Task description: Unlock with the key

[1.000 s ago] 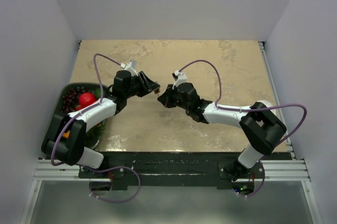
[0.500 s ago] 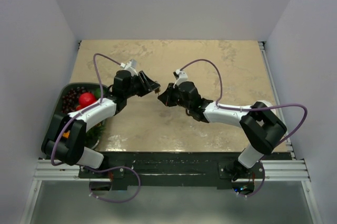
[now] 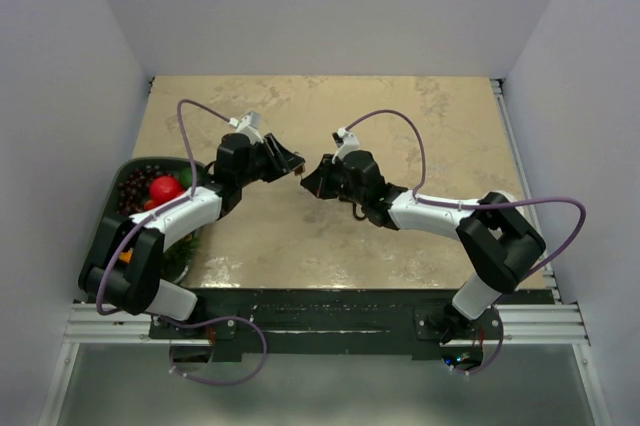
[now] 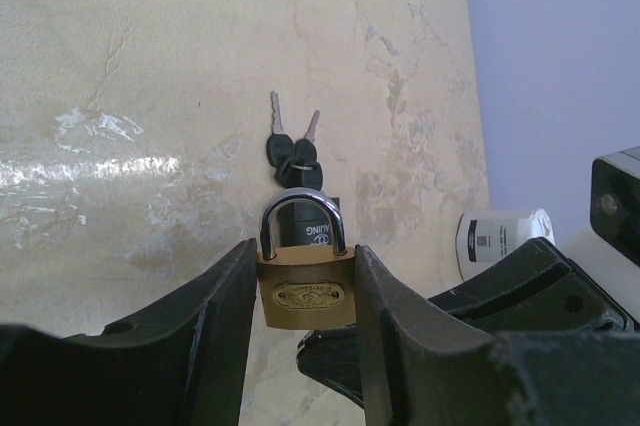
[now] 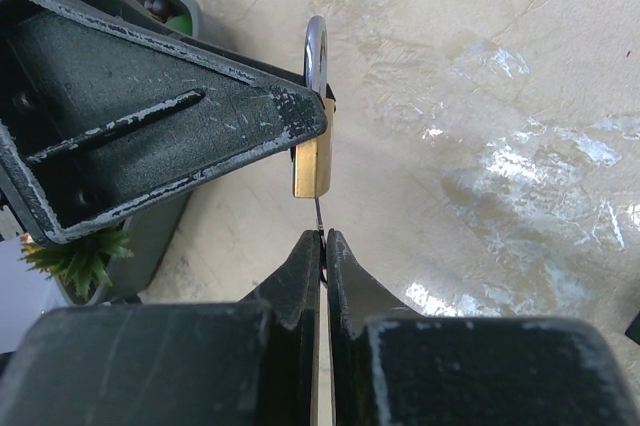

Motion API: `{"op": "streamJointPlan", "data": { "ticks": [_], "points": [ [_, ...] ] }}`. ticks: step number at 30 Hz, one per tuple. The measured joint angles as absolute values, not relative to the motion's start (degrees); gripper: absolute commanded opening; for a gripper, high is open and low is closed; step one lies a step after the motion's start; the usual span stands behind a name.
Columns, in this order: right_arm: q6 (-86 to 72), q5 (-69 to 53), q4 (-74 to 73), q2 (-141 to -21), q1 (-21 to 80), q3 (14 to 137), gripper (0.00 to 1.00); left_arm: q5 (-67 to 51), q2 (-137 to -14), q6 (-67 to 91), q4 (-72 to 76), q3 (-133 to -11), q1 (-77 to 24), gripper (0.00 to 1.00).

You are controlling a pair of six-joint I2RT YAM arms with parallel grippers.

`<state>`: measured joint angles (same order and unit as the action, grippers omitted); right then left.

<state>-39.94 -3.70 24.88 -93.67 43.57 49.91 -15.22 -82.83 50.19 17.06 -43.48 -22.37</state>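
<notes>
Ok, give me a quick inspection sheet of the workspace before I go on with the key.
Surface: beige marbled table, glare patches.
Job's things: brass padlock clamped by its body; key tip at its underside, insertion unclear; spare keys lying on table.
Clutter: dark bowl with red fruit, left edge.
End effectors: left end effector shut on padlock; right end effector shut on key.
Cables: purple cables looped above both arms.
Surroundings: plain walls.

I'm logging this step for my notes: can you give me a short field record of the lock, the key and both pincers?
left pincer: grips the brass padlock by its sides
shackle: closed
right pincer: shut on key, blade aimed at the padlock's underside
key tip: at the underside; whether inserted is unclear
spare keys: on a ring, beyond the shackle
</notes>
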Motion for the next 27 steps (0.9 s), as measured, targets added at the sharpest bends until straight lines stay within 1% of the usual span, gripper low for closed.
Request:
{"op": "streamJointPlan", "data": {
  "ticks": [15, 27],
  "points": [
    [-41.1, -3.3, 26.0, -93.9, 43.2, 49.9, 0.00, -10.4, -82.8, 48.4, 16.8, -43.5, -24.8, 0.00],
    [-42.5, -2.3, 31.9, -95.6, 43.1, 48.6, 0.00, -9.6, -82.8, 48.5, 16.6, -43.5, -25.0, 0.00]
  ]
}}
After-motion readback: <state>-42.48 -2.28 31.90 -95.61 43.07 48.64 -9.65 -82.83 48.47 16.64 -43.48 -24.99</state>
